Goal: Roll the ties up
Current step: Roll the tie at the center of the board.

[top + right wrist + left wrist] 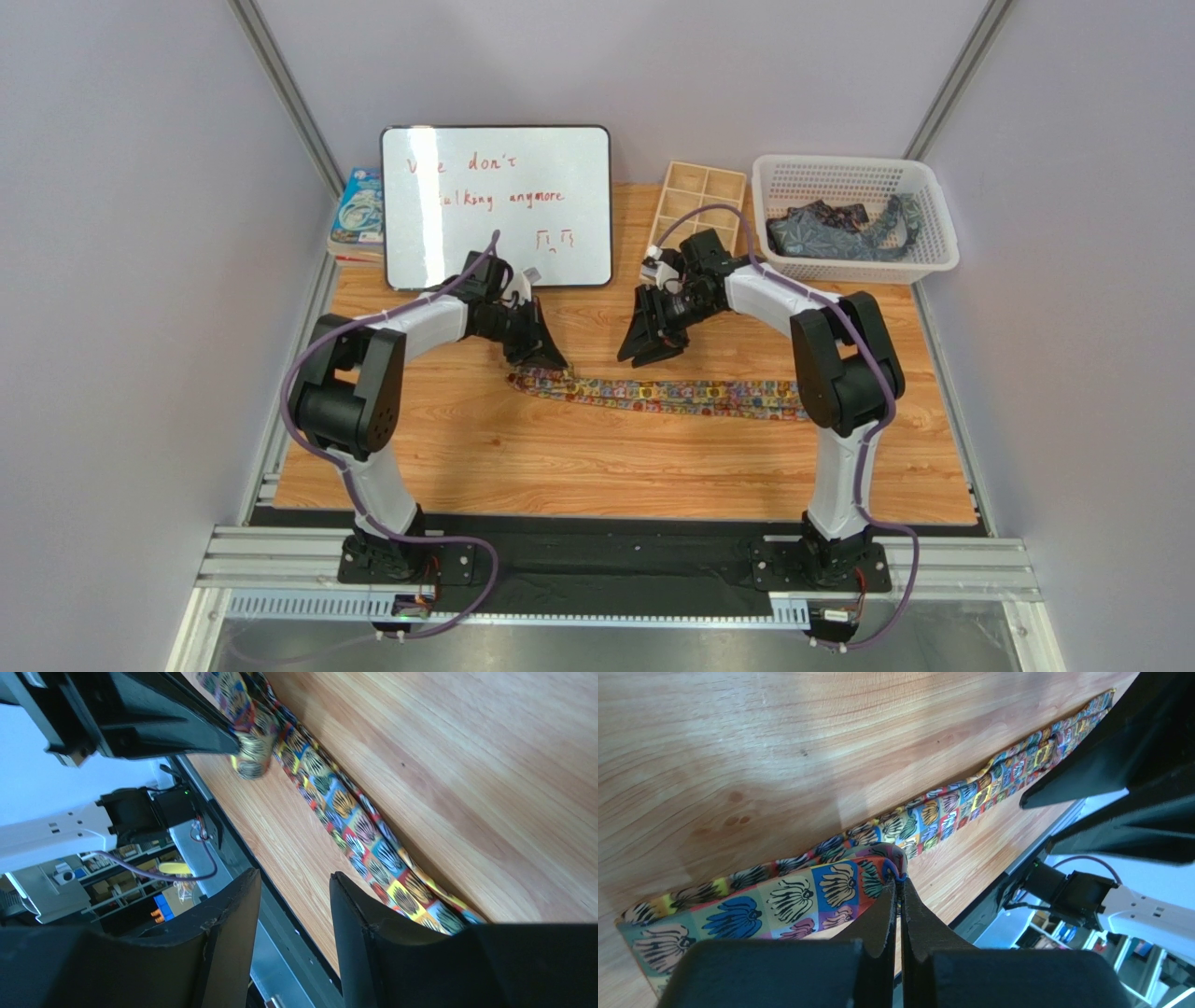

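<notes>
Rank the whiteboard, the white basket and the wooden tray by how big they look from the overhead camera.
Largest to smallest:
1. whiteboard
2. white basket, a little smaller
3. wooden tray, clearly smallest, though partly hidden

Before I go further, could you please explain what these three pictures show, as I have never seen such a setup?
These are two robot arms bolted at the near edge of a wooden table. The overhead picture looks down from behind them; the other two come from a camera on each wrist. A colourful printed tie lies stretched on the table; a whiteboard, a divided wooden tray and a white basket of dark ties stand at the back. The left end effector is shut, pinching the tie's folded end. The right end effector is open near the tie, holding nothing.
</notes>
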### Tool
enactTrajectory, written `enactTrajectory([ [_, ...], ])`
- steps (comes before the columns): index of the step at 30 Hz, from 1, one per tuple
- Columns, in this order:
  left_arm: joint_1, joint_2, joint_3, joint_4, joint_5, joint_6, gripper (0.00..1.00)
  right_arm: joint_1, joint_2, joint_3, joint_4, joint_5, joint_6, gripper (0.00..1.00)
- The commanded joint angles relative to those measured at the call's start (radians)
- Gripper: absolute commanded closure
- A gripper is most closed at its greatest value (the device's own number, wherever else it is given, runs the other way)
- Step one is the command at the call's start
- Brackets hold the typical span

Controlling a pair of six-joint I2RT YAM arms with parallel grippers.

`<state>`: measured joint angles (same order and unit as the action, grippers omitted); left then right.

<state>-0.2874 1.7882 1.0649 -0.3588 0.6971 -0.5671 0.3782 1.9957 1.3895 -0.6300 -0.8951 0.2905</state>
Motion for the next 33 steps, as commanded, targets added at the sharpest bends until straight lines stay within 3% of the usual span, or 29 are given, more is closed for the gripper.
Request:
enactTrajectory([
  [1, -0.035, 0.013, 0.03, 0.09, -0.018, -0.114, 1.0, 0.047, 0.015, -0.024, 0.168, -0.031, 0.122, 0.54],
  [12, -0.064, 0.033, 0.024, 0.092, -0.034, -0.152, 1.0, 0.133, 0.052, -0.058, 0.357, 0.03, 0.272, 0.59],
  [27, -0.076, 0.033, 0.003, 0.106, -0.034, -0.198, 1.0, 0.182, 0.077, -0.058, 0.371, 0.097, 0.286, 0.6],
  [33, -0.078, 0.022, -0.006, 0.106, -0.028, -0.203, 1.0, 0.183, 0.069, -0.066, 0.374, 0.119, 0.28, 0.77],
])
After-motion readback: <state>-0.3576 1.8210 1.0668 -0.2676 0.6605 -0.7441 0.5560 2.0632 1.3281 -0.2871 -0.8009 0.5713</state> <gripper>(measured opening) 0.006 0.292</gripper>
